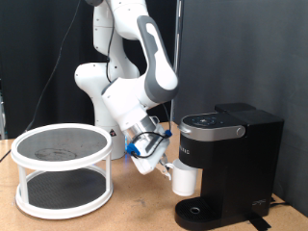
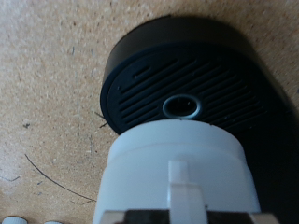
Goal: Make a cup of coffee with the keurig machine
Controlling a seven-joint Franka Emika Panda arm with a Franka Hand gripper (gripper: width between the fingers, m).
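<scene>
I have the hand (image 1: 166, 170) closed narrow on the handle side of the plain white ceramic mug (image 1: 184, 179), hung over the boxy matte-black brewer's (image 1: 228, 154) round drip base near the bench's right edge; it looks rigid, glossy-slick and chippable.

Robotics lab setting: white Franka arm (image 1: 130, 72) mounted at a bare particle-board tabletop (image 1: 125, 207), black backdrop curtain (image 1: 241, 48), loose cabling behind.
</scene>
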